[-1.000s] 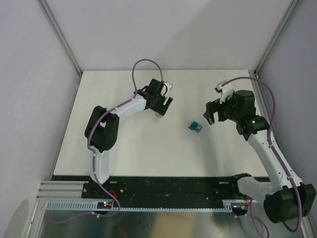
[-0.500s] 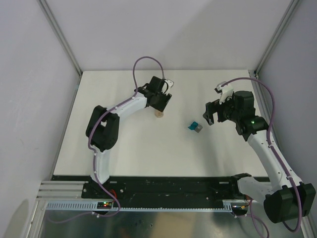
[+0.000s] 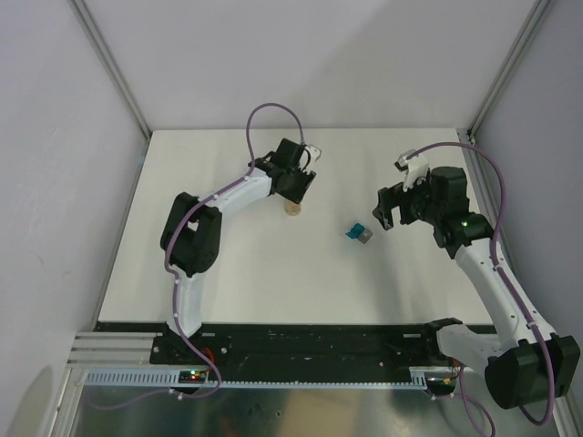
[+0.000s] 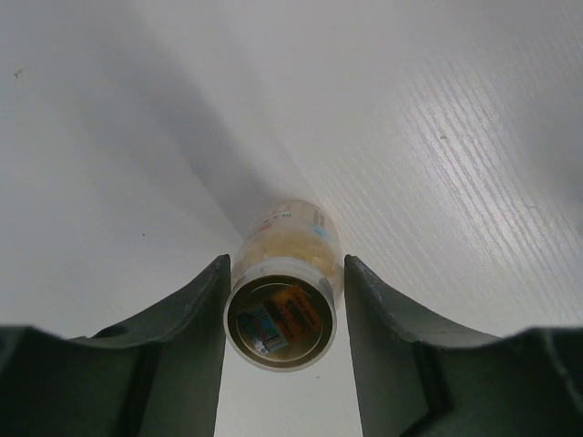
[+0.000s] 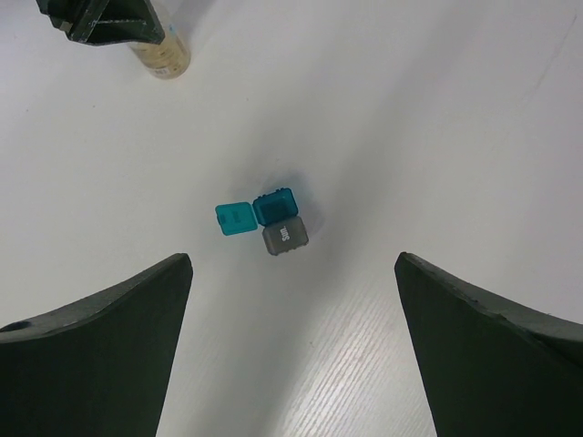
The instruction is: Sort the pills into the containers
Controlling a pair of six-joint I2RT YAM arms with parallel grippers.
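The amber vial (image 4: 282, 296) stands on the white table with its open mouth toward the left wrist camera, and pale yellow contents show through its wall. My left gripper (image 4: 284, 273) brackets it, its fingers (image 4: 196, 319) close on both sides with a thin gap on the right. From above, the vial (image 3: 292, 209) pokes out just below my left gripper (image 3: 296, 189). The teal box (image 5: 276, 208) lies mid-table with a teal flap open and a grey flap (image 5: 285, 237) marked "Sun". My right gripper (image 5: 293, 264) hovers wide open and empty, short of the box. No loose pills show.
The teal box (image 3: 360, 233) lies between the two arms in the top view, left of my right gripper (image 3: 390, 217). The vial (image 5: 164, 56) and my left gripper (image 5: 100, 23) show at the top left of the right wrist view. Grey walls enclose the table (image 3: 228, 273).
My left gripper has drawn back slightly toward the far side, so more of the vial shows below it. The right arm and the teal box have not moved.
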